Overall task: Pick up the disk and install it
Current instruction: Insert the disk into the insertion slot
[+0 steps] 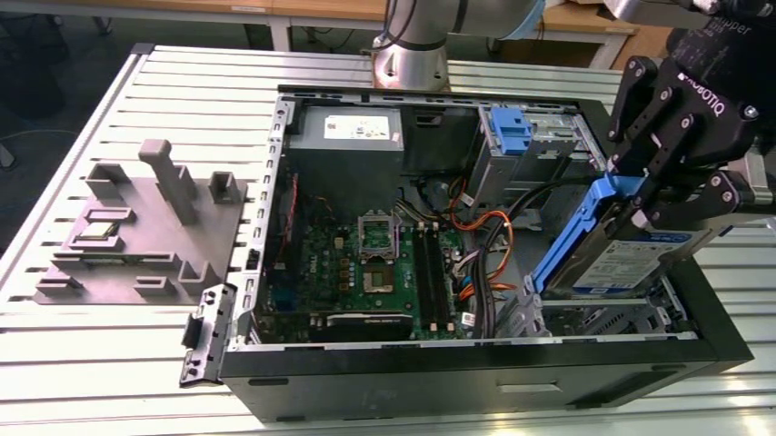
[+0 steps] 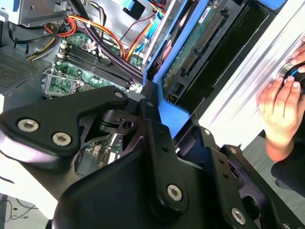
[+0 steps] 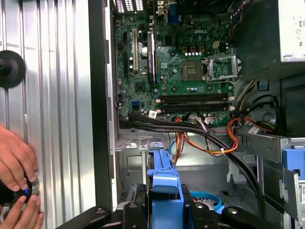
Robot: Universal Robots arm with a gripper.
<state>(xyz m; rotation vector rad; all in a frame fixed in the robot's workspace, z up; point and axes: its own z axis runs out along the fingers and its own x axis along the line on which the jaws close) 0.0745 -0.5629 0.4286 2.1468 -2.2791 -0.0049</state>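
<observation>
Here, the gripper (image 1: 664,202) hangs over the exterior view's right side of an open computer case (image 1: 485,368), its fingers (image 2: 153,138) pinched onto the disk (image 1: 631,262) at the blue side rails (image 1: 580,232). The disk is held off level: its upper end sits between the fingers and its labelled face slopes down towards the near right corner of the case. Its lower end dips into the metal drive bay (image 1: 606,318) there; whether it touches the bay cannot be told. In the second wrist view the disk's underside shows a green board and a dark connector. In the first wrist view one blue rail runs out from between the fingers towards the case's inside.

Inside the case lies the green motherboard (image 1: 363,263), with orange cables (image 1: 488,227) and black cables beside it, between the board and the bay. At the far side of the case sit a grey metal box with a white sticker (image 1: 352,132) and, to its right, an upright blue latch piece (image 1: 512,134).

The case stands on a slatted metal table (image 1: 182,82). Just to the exterior view's left of it rests a grey fixture (image 1: 145,227) with upright posts and a small square chip set in it. The arm's base (image 1: 412,54) stands on the table just beyond the case's far wall. In the second wrist view a person's hand (image 2: 279,112) rests on the table beside the case, fingers around a small dark round object.
</observation>
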